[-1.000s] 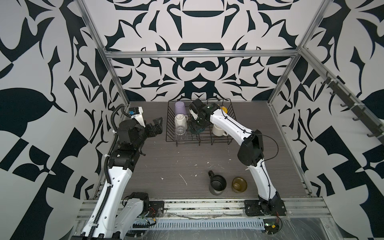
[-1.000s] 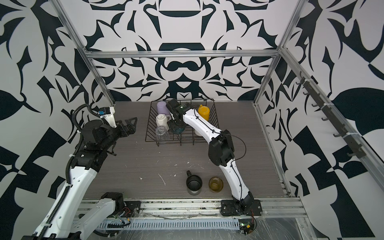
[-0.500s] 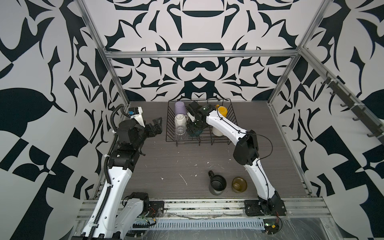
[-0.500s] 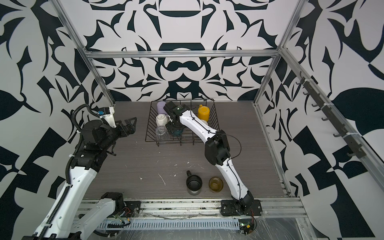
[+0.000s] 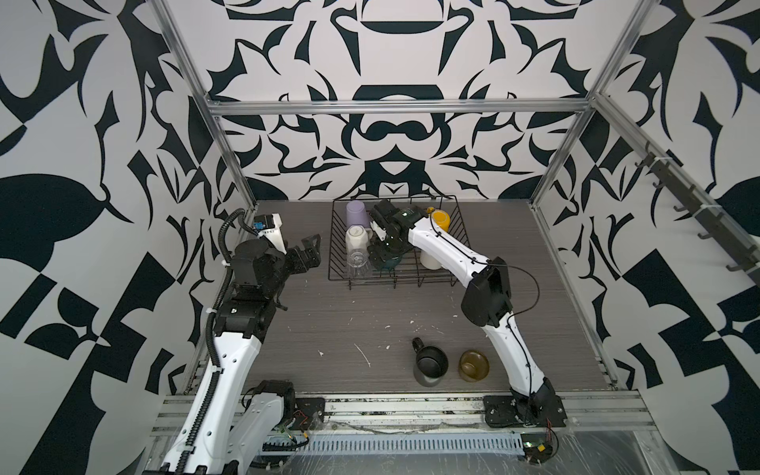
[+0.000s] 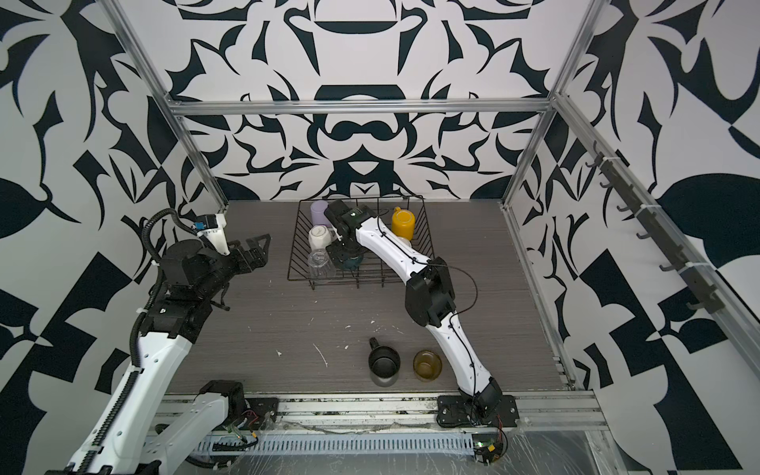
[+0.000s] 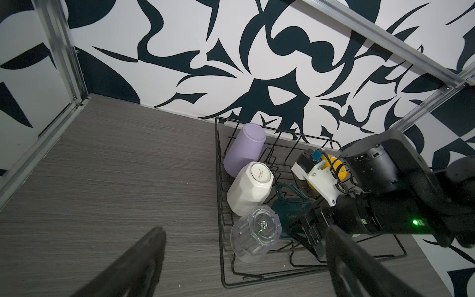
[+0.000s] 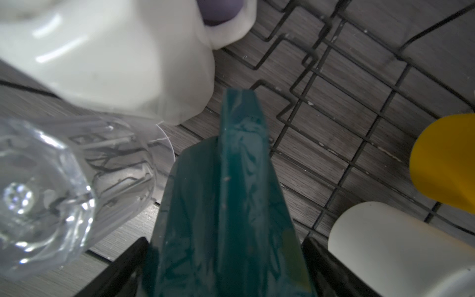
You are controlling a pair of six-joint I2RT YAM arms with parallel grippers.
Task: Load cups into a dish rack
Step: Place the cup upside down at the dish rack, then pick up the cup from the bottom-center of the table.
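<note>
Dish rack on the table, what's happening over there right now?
The right gripper is down inside the dish rack, straddling the teal mug; whether it grips the mug is unclear. Five other cups sit in the rack: lilac tumbler, white faceted mug, clear glass, yellow mug and white mug. The left gripper hangs open beside the rack, empty. A black mug and an olive-brown cup stand on the table near the front.

teal mug [image 8: 223,205], lilac tumbler [image 7: 244,146], black rack [image 7: 219,205]
</note>
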